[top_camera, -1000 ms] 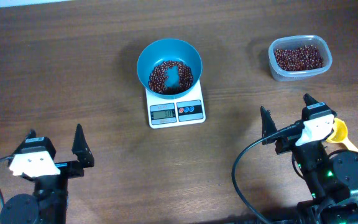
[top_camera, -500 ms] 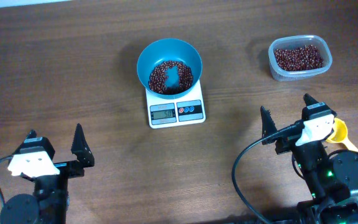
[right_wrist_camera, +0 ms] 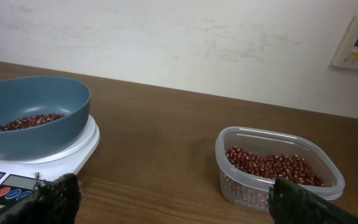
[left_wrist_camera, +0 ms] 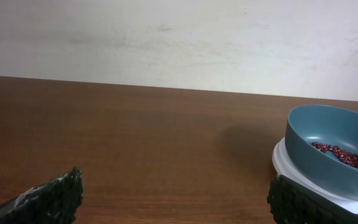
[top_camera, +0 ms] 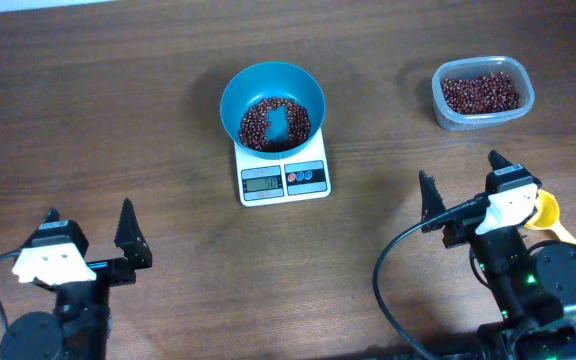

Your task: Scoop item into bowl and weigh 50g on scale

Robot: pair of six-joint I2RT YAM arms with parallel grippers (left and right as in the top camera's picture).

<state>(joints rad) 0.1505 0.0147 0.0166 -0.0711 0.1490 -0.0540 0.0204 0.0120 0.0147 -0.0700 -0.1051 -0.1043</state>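
Note:
The teal-blue bowl (top_camera: 272,106) stands on the white scale (top_camera: 283,177) at the table's middle, with a layer of red-brown beans (top_camera: 274,124) inside; the display is lit. The bowl (left_wrist_camera: 331,148) also appears at the right of the left wrist view, and the bowl (right_wrist_camera: 31,114) and scale (right_wrist_camera: 17,180) at the left of the right wrist view. My left gripper (top_camera: 89,228) stands open near the front left, holding nothing. My right gripper (top_camera: 461,178) stands open at the front right, empty, to the right of the scale and in front of a clear tub of beans (top_camera: 482,93).
The clear tub (right_wrist_camera: 277,170) of beans sits just ahead of my right fingers. A yellow scoop (top_camera: 549,217) lies on the table beside the right arm. A pale wall rises behind the table's far edge.

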